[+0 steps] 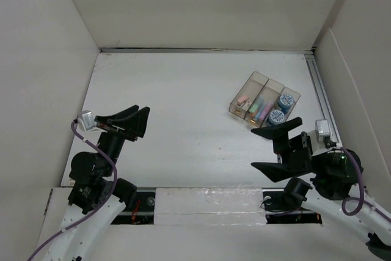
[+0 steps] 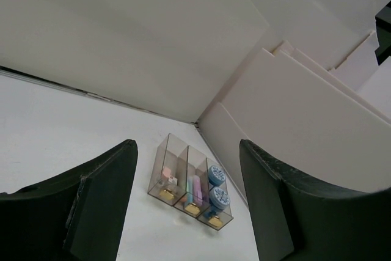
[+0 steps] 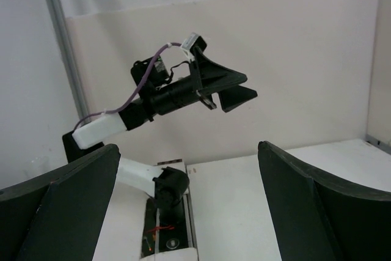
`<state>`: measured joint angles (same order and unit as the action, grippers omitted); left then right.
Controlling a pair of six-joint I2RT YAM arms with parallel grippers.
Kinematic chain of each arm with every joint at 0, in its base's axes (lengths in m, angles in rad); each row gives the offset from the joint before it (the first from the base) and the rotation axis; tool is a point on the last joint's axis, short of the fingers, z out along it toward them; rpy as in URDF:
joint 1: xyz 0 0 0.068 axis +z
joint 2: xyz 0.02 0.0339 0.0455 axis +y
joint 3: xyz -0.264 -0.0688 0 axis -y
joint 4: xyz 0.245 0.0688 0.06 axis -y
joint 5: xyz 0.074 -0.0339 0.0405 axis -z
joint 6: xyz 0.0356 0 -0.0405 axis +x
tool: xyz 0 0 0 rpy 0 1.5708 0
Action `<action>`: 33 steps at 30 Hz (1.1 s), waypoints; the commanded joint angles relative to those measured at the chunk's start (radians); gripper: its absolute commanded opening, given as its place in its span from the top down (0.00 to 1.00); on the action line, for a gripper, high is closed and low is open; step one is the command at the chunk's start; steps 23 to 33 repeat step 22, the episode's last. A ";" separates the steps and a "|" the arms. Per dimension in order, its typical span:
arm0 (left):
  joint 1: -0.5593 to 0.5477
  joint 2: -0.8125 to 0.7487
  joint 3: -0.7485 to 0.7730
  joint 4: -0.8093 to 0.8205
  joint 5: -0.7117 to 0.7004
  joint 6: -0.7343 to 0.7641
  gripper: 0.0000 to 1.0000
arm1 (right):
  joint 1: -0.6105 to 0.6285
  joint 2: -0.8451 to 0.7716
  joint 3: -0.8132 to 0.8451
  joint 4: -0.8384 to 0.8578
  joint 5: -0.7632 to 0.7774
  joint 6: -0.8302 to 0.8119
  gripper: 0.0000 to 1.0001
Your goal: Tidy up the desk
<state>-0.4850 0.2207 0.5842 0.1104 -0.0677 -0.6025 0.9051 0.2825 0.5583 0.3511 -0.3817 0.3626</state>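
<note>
White and matte, the desk spreads beneath both grippers and runs on ahead of them to the panel walls. It looks stiff, heavy and fixed, so I judge it is nothing to lift. Its smooth top should let light things slide, and the gripping belongs on what stands on it. One metal rail runs along the edge beyond the right gripper's outer side. That gripper hangs above the surface with its two fingers spread wide and nothing between them, aimed across toward the other arm. One clear tray with three compartments sits near it, just past its farther finger. The left gripper is also spread and empty, raised off the desk, and it faces the tray from well apart, the tray showing between its fingers in the wrist view. I count two round blue-topped pieces in the compartment nearest the rail, a few pastel sticks in the middle one, and a small pink piece in the third. The tray's thin plastic walls look light, hard and slippery, so an upright wall pinched at the rim seems the safest hold. No loose item shows elsewhere on the top.
</note>
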 commanded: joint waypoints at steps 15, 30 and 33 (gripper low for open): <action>-0.003 -0.106 0.012 -0.057 0.009 -0.025 0.39 | 0.017 0.267 0.083 0.042 -0.301 0.035 0.00; -0.003 -0.106 -0.014 -0.025 0.022 -0.013 0.37 | 0.017 0.323 0.089 0.042 -0.281 0.035 0.00; -0.003 -0.106 -0.014 -0.025 0.022 -0.013 0.37 | 0.017 0.323 0.089 0.042 -0.281 0.035 0.00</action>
